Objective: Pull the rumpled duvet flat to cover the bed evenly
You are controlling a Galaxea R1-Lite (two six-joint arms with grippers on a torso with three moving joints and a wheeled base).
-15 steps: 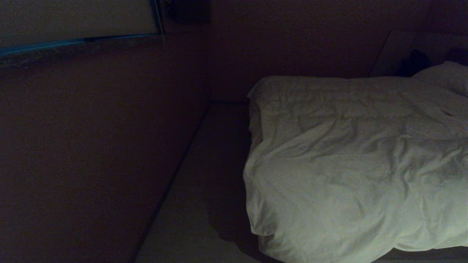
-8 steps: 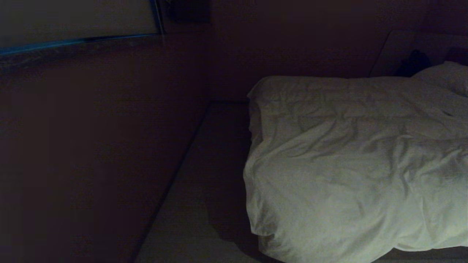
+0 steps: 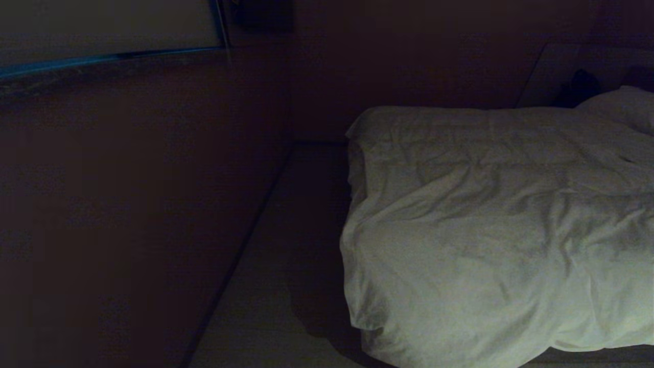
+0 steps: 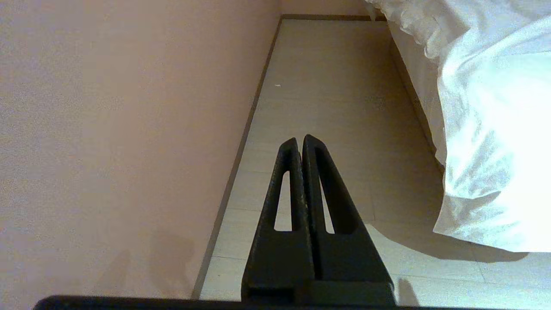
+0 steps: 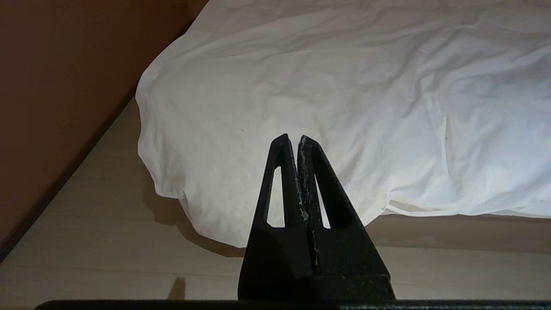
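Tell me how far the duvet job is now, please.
Barely begun. The duvet lies creased and bunched, its corner hanging over the bed edge. Nothing is in hand: the left pincer and right pincer are shut and empty, off the cloth. Gripping and pulling flat remain.

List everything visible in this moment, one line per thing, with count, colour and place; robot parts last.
duvet: one, white, creased, spread over the bed, its near corner hanging over the side towards the floor.
bed: one, only a strip of its pale side shows under the duvet.
pillow: one, white, at the far right end of the bed.
floor: pale boards, in the aisle between wall and bed.
wall: plain, left of the aisle.
left gripper: one, black, shut, above the aisle floor, holding nothing.
right gripper: one, black, shut, facing the duvet's near corner, apart from it.
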